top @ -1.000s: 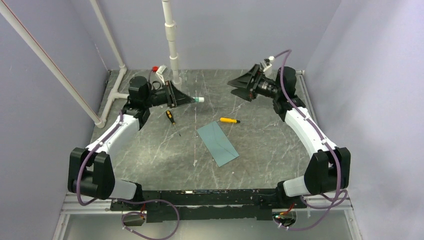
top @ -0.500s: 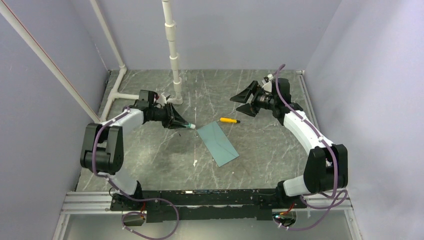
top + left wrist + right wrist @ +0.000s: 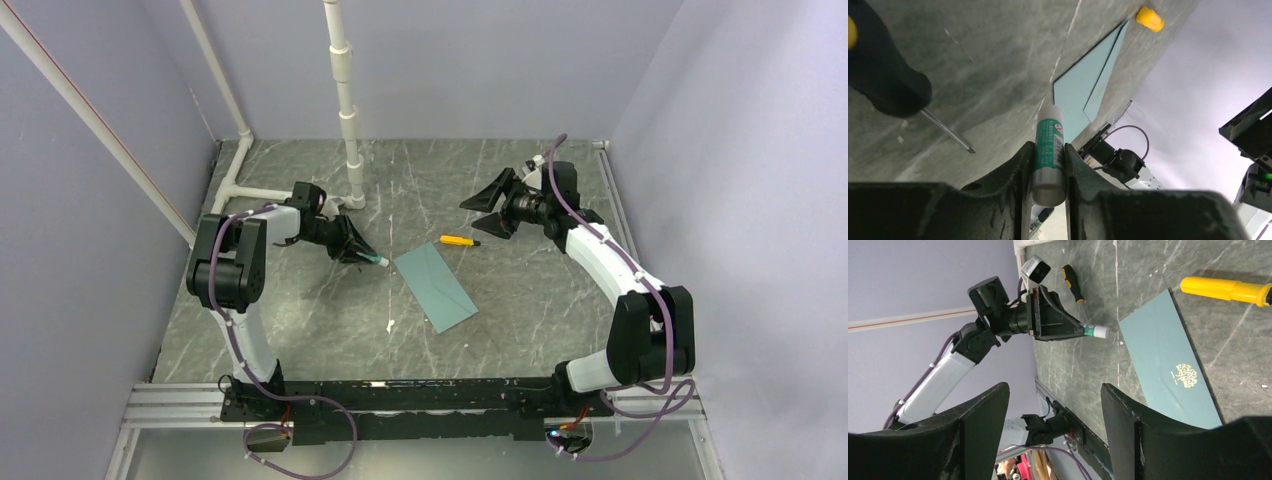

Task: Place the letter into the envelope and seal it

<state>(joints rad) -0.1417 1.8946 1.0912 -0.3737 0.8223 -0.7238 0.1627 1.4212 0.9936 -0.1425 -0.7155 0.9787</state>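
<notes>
Envelope (image 3: 435,288) is recorded flat on the desk (image 3: 300,320) at mid-frame of the top view, with its long axis running from upper left to lower right.

Left hand (image 3: 1047,150): closed on a glue stick (image 3: 1049,132). The green-labelled barrel is clamped between the fingers and the white end projects forward. The stick is held low over the desk and aimed at the envelope's upper-left corner, near it but not touching. This grip is judged to be chosen so that the tip can be drawn along the flap for sealing. The white end looks capped, though this cannot be settled.

A black-handled screwdriver (image 3: 885,82) lies on the desk just beside this hand, at the left of the left wrist view, and is not held.

Right hand (image 3: 1054,387): jaws wide apart with nothing between them. It is raised at the upper right of the top view and faces the envelope. It is judged to be kept free for pinning or folding the flap.

A yellow-handled tool (image 3: 458,241) lies just beyond the envelope's upper edge, apart from it.

A gold tree emblem (image 3: 1184,375) is seen on the envelope's upward face. No letter is seen; whether it is inside cannot be told.
</notes>
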